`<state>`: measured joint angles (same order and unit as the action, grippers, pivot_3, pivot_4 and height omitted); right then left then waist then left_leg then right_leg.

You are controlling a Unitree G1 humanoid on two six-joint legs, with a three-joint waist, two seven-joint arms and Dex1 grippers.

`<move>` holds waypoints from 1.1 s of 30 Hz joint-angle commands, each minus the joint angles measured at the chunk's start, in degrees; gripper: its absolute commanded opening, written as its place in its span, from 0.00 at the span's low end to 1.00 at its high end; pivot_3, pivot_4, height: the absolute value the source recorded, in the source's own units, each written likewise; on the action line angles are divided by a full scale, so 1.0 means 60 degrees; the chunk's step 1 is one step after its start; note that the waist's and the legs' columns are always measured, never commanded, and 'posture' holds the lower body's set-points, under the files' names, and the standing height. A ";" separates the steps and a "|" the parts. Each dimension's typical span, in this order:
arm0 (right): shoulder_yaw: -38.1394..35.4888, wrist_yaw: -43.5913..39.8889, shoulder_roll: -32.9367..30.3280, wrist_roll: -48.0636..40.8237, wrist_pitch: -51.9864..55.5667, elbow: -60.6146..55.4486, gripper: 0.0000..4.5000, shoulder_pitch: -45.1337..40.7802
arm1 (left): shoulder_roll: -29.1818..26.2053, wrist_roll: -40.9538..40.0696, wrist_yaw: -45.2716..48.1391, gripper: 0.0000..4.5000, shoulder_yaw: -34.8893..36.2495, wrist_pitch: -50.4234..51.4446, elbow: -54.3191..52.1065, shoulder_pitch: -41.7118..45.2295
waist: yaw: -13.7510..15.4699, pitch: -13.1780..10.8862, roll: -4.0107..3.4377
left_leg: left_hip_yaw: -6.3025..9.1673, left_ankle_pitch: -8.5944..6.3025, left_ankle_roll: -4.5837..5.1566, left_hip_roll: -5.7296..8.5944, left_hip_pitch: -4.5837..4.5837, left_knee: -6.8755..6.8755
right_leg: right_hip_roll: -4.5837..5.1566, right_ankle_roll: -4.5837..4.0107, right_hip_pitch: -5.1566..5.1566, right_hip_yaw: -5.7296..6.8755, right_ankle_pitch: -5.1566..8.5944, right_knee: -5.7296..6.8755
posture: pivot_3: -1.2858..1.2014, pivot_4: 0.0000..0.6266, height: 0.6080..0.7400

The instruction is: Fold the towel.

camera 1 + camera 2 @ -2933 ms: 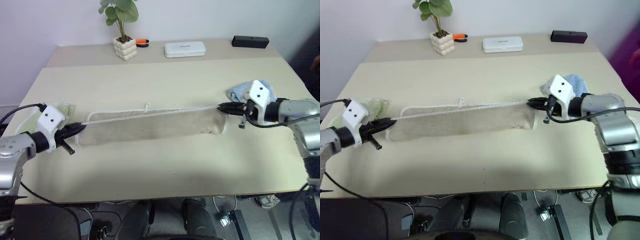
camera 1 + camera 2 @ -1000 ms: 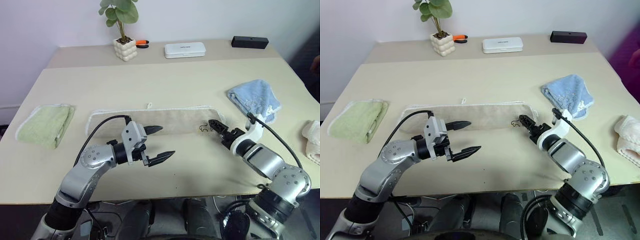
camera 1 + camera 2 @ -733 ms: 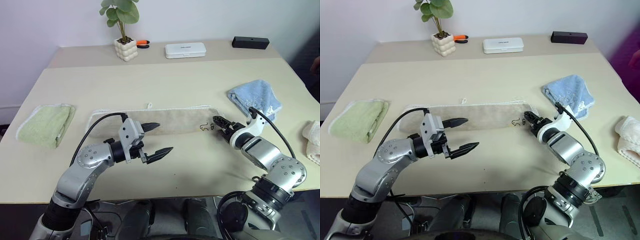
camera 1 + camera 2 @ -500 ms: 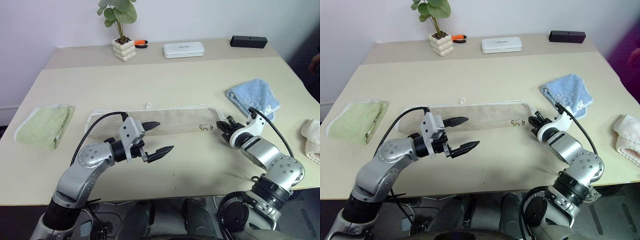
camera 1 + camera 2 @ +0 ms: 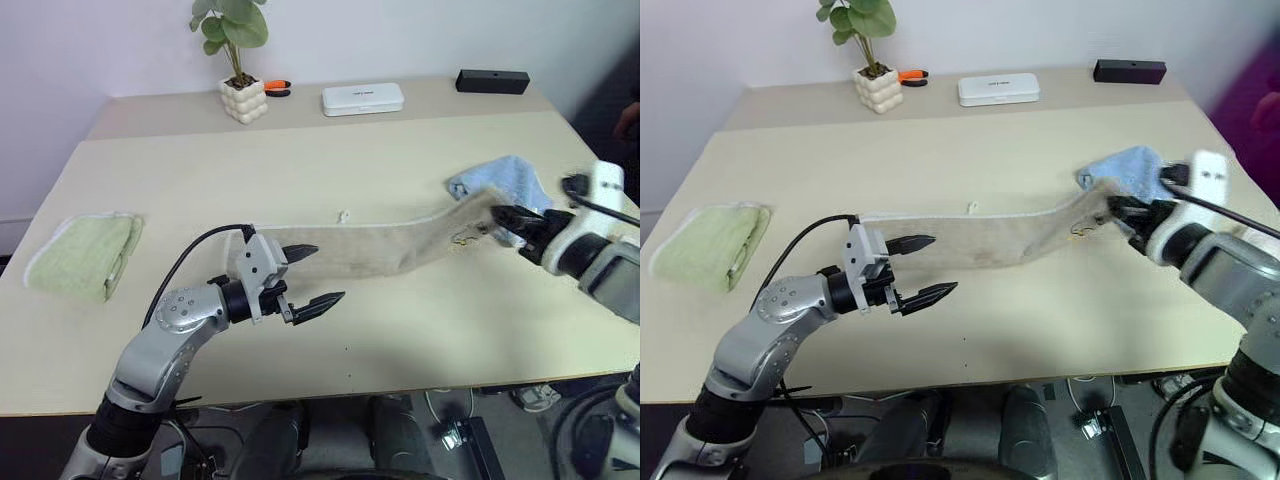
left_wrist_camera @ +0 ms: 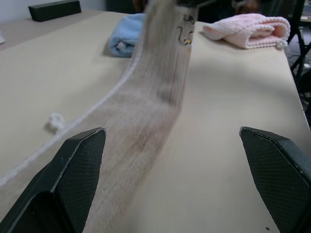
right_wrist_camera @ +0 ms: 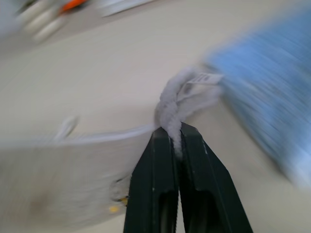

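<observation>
Towel point(image 5: 380, 245) end pinched between right fingers point(image 7: 167, 150).

Towel point(image 5: 370, 243): tan terry cloth, matt, nubby, white stitched edging. Light blue towel point(image 5: 510, 178) and green towel point(image 5: 85, 255): soft matt terry. Pink towel point(image 6: 248, 30): fluffy looped cloth. Bench point(image 5: 300, 150): smooth matt beige top. Left gripper point(image 5: 312, 275) fingers point(image 6: 82, 160): black matt plastic, fine cross-hatched texture.

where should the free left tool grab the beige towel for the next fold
Probably the towel's flat left end by the left tool, coming from the near side. The right tool already has the other end pinched and lifted, so that corner is the loose one.
</observation>
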<state>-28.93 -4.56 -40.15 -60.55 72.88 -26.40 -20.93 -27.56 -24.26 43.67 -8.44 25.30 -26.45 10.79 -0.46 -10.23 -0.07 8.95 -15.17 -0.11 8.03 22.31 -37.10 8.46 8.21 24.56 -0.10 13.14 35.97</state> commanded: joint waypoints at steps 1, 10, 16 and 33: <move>0.2152 -0.1202 -0.0279 0.0640 -0.0730 -0.0961 0.02 -0.0429 | 0.0065 0.0055 0.0072 1.00 -0.0026 -0.0331 -0.0061 0.0177 | 0.0006 -0.0002 0.0004 | 0.0000 -0.0001 0.0001 0.0003 0.0003 -0.0003 | 0.0003 0.0001 0.0000 0.0001 0.0000 -0.0004 | 0.52 0.24 1.00; 0.6273 -0.1785 0.0772 0.3559 -0.2224 0.0134 0.02 -0.1086 | 0.0185 0.0173 -0.0150 1.00 -0.0129 -0.0520 -0.0249 -0.0185 | 0.0070 -0.0004 0.0019 | 0.0012 -0.0005 0.0007 0.0016 0.0016 -0.0003 | 0.0011 0.0009 -0.0002 0.0006 -0.0006 -0.0045 | 0.52 0.24 1.00; 0.6522 -0.2477 0.1041 0.4080 -0.2555 0.0396 0.14 -0.1025 | 0.0119 0.0273 -0.0334 1.00 -0.0120 -0.0502 -0.0482 -0.0498 | 0.0210 -0.0005 0.0016 | 0.0018 -0.0005 0.0006 0.0020 0.0018 -0.0002 | 0.0010 0.0012 -0.0002 0.0005 -0.0009 -0.0057 | 0.52 0.24 1.00; 0.5583 -0.4366 0.0918 0.5874 -0.5547 0.2930 0.02 -0.1144 | 0.0095 0.0304 -0.0661 1.00 0.0270 -0.0613 -0.0061 -0.0576 | 0.0172 -0.0005 0.0017 | 0.0015 -0.0008 0.0011 0.0021 0.0014 0.0003 | 0.0008 0.0023 -0.0016 0.0006 -0.0019 -0.0087 | 0.52 0.24 1.00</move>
<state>2.35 -29.82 -35.89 -28.38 43.76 -10.91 -26.50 -27.32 -22.48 40.62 -8.02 22.18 -25.54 7.40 0.58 -10.26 0.03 9.03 -15.21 -0.05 8.16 22.40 -37.08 8.51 8.35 24.46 -0.06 13.02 35.45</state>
